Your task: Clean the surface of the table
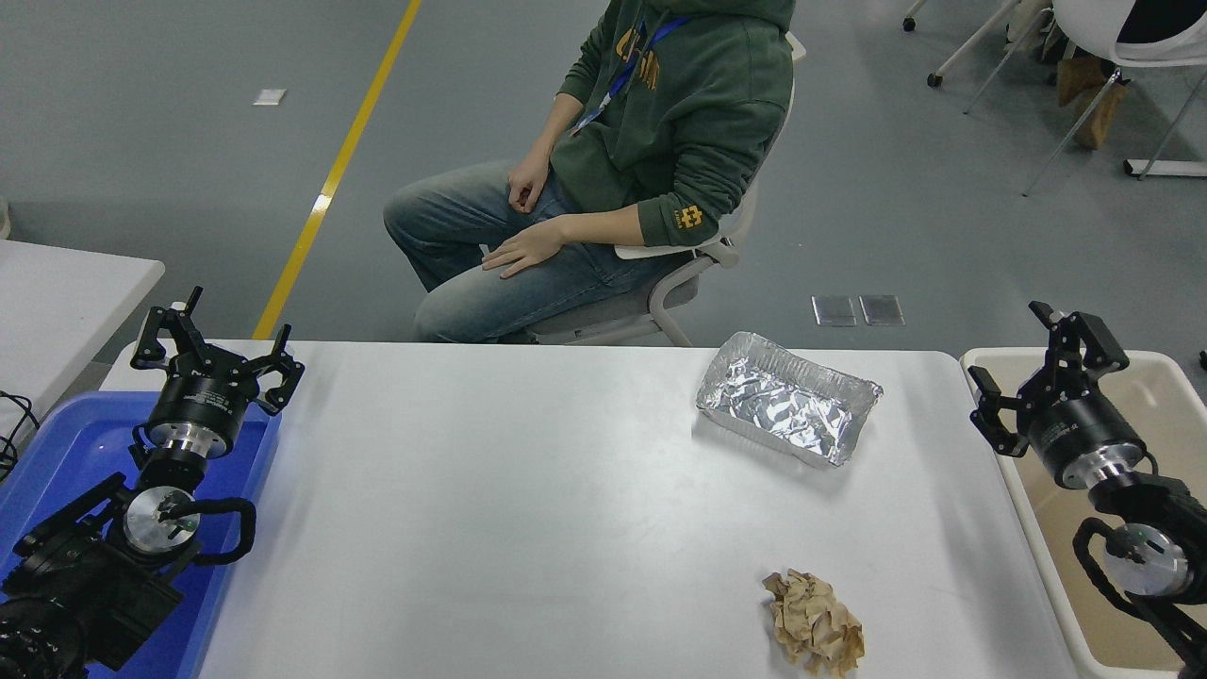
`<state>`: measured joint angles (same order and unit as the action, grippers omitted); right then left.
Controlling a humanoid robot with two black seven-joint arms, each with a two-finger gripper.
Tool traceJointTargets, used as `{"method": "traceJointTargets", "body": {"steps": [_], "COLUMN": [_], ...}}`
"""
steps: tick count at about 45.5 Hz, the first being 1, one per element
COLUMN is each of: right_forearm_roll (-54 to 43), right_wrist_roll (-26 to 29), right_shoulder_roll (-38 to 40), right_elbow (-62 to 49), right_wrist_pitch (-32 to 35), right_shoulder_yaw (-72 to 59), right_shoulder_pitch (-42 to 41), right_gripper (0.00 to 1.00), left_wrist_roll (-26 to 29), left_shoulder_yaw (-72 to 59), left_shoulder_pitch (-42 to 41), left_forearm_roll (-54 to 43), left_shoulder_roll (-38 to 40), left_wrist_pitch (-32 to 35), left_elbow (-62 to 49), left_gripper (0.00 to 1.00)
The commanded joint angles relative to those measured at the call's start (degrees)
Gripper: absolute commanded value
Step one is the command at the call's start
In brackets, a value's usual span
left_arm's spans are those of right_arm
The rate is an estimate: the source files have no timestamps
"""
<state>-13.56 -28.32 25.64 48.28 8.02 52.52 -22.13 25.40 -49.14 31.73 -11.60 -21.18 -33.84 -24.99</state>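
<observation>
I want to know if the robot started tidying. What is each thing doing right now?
Foil tray: empty, crinkled, lying on the table surface.
Paper ball: crumpled, lying near the front edge.
Beige bin: open, beside the table.
Blue tray: under the left arm.
Left gripper: open, empty.
Right gripper: open, empty, above the bin's edge.
Person: sitting.

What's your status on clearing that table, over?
Right gripper open, empty, over the bin. Left gripper parked, open. Table surface holds foil tray, crumpled paper. Nothing blocking.
</observation>
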Motion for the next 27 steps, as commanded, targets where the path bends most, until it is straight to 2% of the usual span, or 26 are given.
{"method": "traceJointTargets", "body": {"steps": [1,27], "right_forearm_roll": [0.2,0.2], "right_wrist_roll": [-2.7,-6.31], "right_shoulder_roll": [-6.38,-8.41], "right_elbow": [-5.56,-8.38], "right_wrist_pitch": [0.41,1.56], "right_shoulder_yaw": [2.24,2.06], "right_shoulder_pitch": [-0.46,-3.01], "right_gripper": [1.0,1.0], "left_wrist_roll": [0.0,0.0], "left_shoulder_yaw": [0.01,0.01], "left_shoulder_pitch": [0.0,0.0], "left_forearm_roll": [0.0,0.0], "left_shoulder_roll": [0.0,0.0], "left_wrist_pitch": [0.0,0.0], "left_elbow": [0.03,0.03], "left_gripper": [1.0,1.0]}}
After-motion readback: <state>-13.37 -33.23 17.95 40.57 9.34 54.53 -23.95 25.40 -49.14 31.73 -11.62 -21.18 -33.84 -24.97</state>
